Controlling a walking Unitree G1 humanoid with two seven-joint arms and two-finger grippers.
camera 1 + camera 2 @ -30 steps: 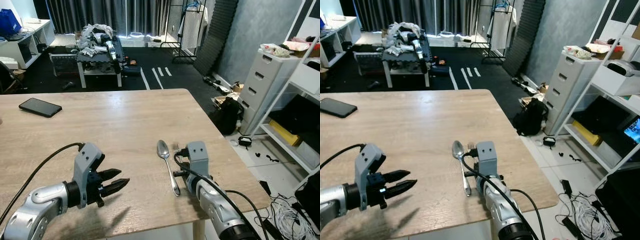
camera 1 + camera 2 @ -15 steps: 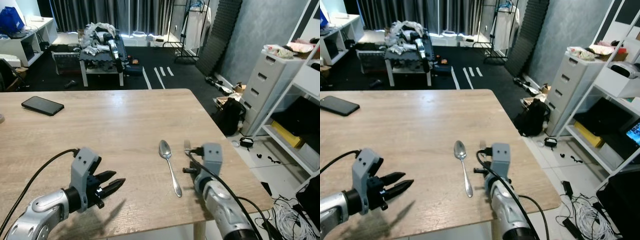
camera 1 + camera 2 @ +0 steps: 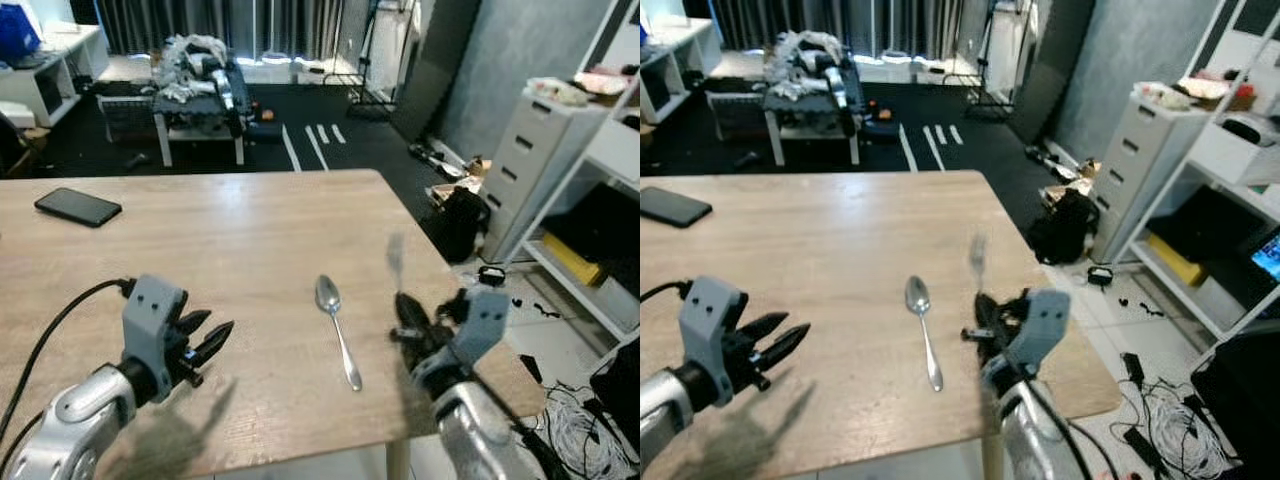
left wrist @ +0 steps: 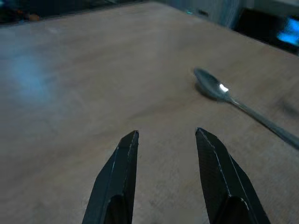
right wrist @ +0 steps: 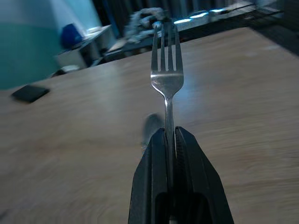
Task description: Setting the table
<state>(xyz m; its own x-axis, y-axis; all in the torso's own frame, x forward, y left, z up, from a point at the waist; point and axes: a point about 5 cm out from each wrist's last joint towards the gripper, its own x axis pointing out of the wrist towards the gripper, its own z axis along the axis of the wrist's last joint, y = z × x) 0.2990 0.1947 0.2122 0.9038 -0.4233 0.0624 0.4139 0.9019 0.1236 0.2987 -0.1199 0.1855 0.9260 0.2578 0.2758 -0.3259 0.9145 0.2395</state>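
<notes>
Fork [image 5: 167,70] is the thing I read best from the right wrist camera: 4 slim steel tines, handle pinched tight between the 2 black fingers of my right gripper [image 5: 169,135], tines pointing away over the tabletop. In the head views the same fork [image 3: 394,256] is only a pale blurred streak standing above the gripper [image 3: 409,318], off the wood, near the table's right edge.

My left gripper [image 3: 207,337] hovers low over the near left part of the table [image 3: 230,240], fingers parted with a clear gap and nothing between them. Its wrist camera shows those tapered matte fingers [image 4: 117,172] over bare wood, with the spoon [image 4: 219,91] ahead, a bright glint on its bowl.

From the head, the spoon [image 3: 337,327] lies flat between the 2 grippers, bowl away from me, thin handle toward the near edge. The table is pale wood-grain laminate with rounded corners. A dark phone [image 3: 77,207] lies flat far to the left, well apart from everything. Between the spoon and the phone I have open wood to work in; the right corner drops to a floor strewn with cables [image 3: 575,425].
</notes>
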